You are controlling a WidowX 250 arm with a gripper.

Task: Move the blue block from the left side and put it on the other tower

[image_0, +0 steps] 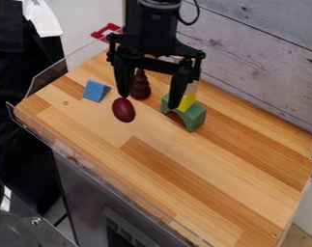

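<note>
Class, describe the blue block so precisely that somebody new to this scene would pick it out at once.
On the wooden tabletop, look toward the upper left of the picture. Left of the smooth, dark red egg shape lies the blue block. Its wedge form and blue colour set it apart from that egg shape and the ringed, dark red piece nearby.

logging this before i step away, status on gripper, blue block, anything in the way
Gripper open over table; blue block not yet on green-and-yellow tower; dark red egg nearby, possible snag.
</note>
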